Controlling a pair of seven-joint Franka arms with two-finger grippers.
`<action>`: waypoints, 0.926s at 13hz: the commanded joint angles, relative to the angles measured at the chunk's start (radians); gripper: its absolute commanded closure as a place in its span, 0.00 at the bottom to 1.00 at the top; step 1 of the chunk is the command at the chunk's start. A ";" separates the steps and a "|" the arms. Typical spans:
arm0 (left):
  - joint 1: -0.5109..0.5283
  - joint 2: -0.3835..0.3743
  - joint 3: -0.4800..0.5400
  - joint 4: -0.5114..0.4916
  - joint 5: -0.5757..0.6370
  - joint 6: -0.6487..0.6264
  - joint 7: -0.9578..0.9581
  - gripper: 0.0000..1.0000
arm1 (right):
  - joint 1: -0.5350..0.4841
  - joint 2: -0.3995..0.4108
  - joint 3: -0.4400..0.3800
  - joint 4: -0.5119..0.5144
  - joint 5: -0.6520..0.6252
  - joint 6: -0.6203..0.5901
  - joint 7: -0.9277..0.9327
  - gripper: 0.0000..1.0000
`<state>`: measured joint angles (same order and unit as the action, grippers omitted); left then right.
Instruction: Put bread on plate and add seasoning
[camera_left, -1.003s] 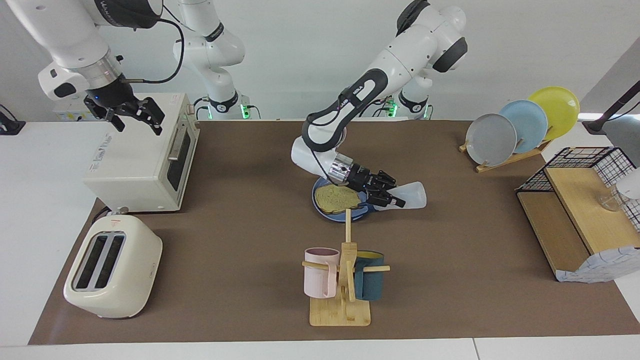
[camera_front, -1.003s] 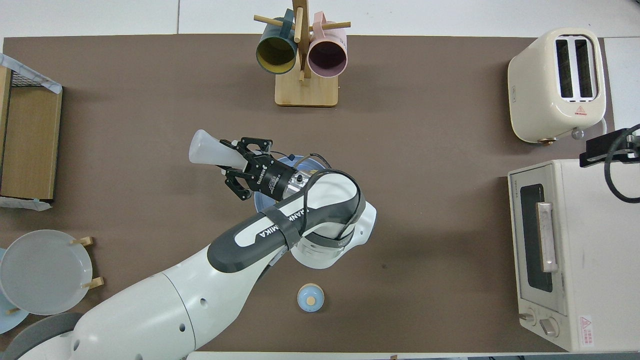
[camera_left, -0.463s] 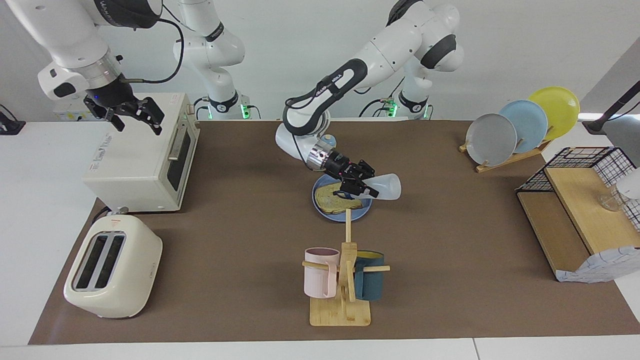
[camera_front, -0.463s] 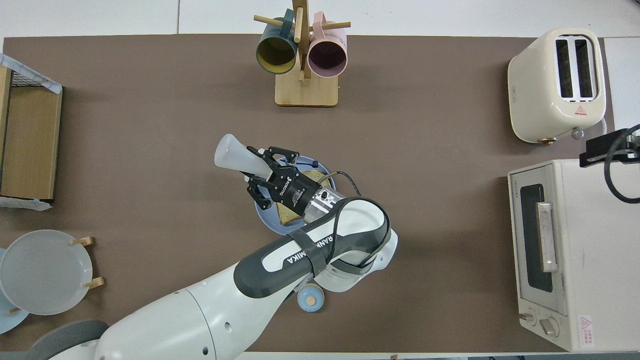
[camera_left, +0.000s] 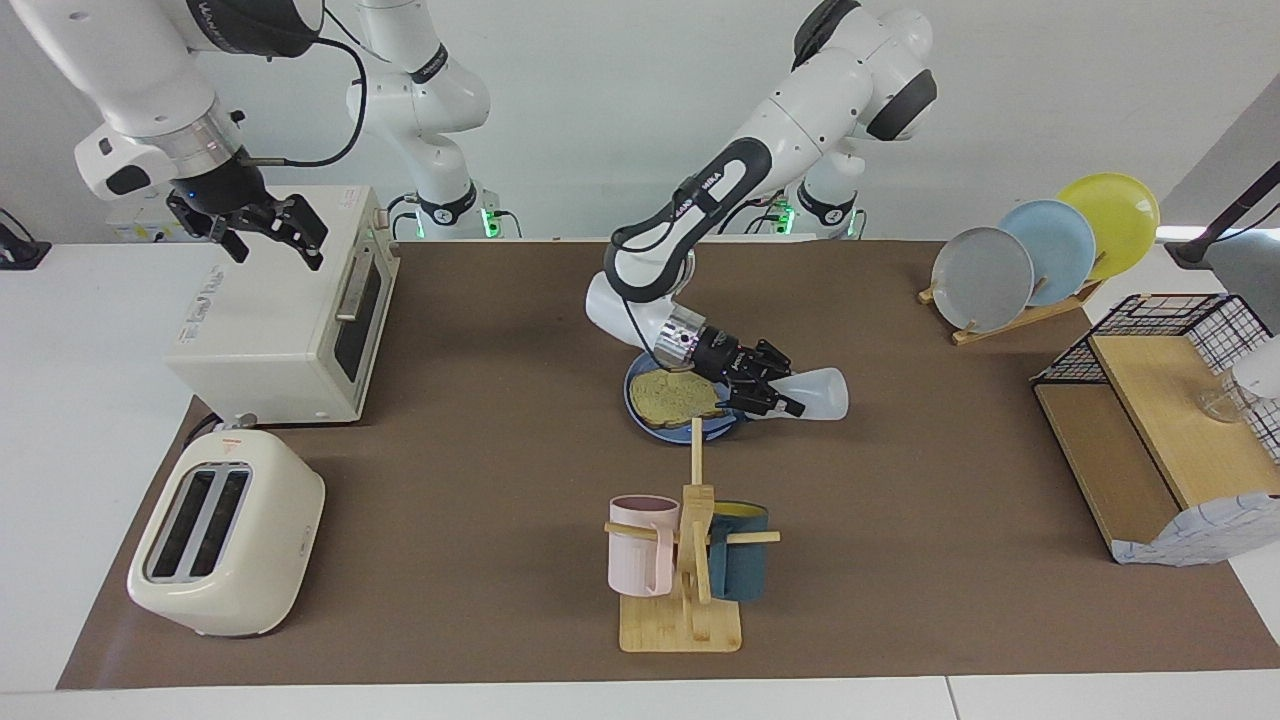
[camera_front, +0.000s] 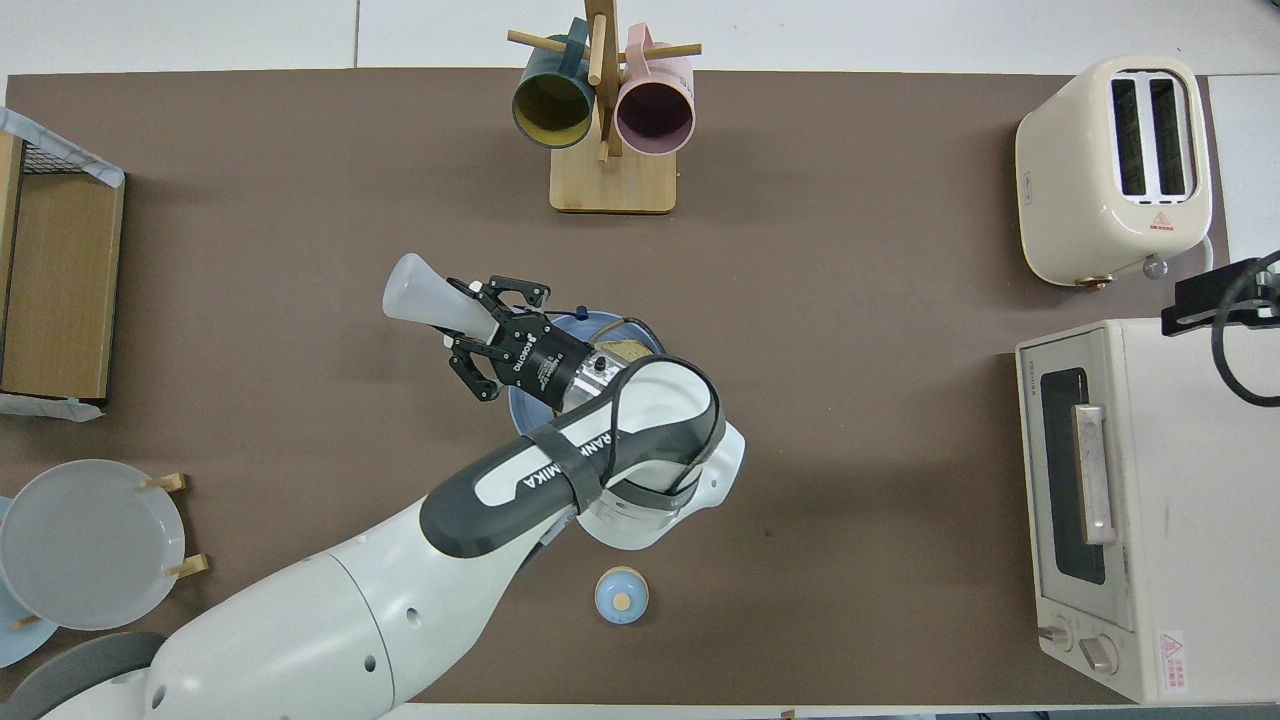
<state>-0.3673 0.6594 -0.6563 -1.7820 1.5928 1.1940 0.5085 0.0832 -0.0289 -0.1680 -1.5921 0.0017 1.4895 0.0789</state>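
1 round flat medium-blue plate (camera_left: 634, 398) is taken as the landmark, lying near the middle of the brown table mat (camera_left: 480, 440).

1 square slice of toast with pale yellow-green crumb and brown crust, the bread (camera_left: 675, 397), is laid on the plate.

1 small translucent whitish plastic seasoning bottle (camera_left: 820, 393) is held tipped nearly on its side in the air, its body shown over the mat just beside the plate on the left arm's side; its cap is hidden among the fingers.

1 left gripper (camera_left: 768, 388) is pinched on the bottle at the plate's edge. 1 right gripper (camera_left: 268, 228) is held with fingers spread over the white toaster oven (camera_left: 290, 300), well apart from the plate, the arm waiting.

2 mugs, 1 pink mug (camera_left: 640, 545) and 1 dark teal mug (camera_left: 738, 565), are hung on 1 wooden mug tree (camera_left: 690, 620), farther from the robots than the plate.

1 cream 2-slot toaster (camera_left: 225, 535) is set toward the right arm's end.

3 plates, grey-blue, light-blue and yellow, are stood upright in 1 wooden rack (camera_left: 1010, 322) toward the left arm's end.

1 wooden shelf with black wire basket (camera_left: 1165, 420) is set at the same end.

1 small blue-domed bell (camera_front: 621, 596) is placed nearer to the robots than the plate.

Surface: brown mat on white tabletop. Room: plain pale wall.
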 joint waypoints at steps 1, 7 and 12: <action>-0.088 -0.038 0.009 0.002 -0.078 -0.045 0.005 1.00 | -0.008 -0.022 0.004 -0.026 -0.003 0.014 -0.004 0.00; 0.110 -0.182 0.003 0.199 -0.517 0.183 -0.279 1.00 | -0.008 -0.022 0.004 -0.026 -0.003 0.015 -0.004 0.00; 0.407 -0.299 0.003 0.213 -1.003 0.664 -0.534 1.00 | -0.008 -0.022 0.004 -0.026 -0.003 0.014 -0.004 0.00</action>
<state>-0.0138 0.3714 -0.6504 -1.5539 0.6909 1.7489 0.1017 0.0832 -0.0291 -0.1680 -1.5925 0.0017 1.4895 0.0789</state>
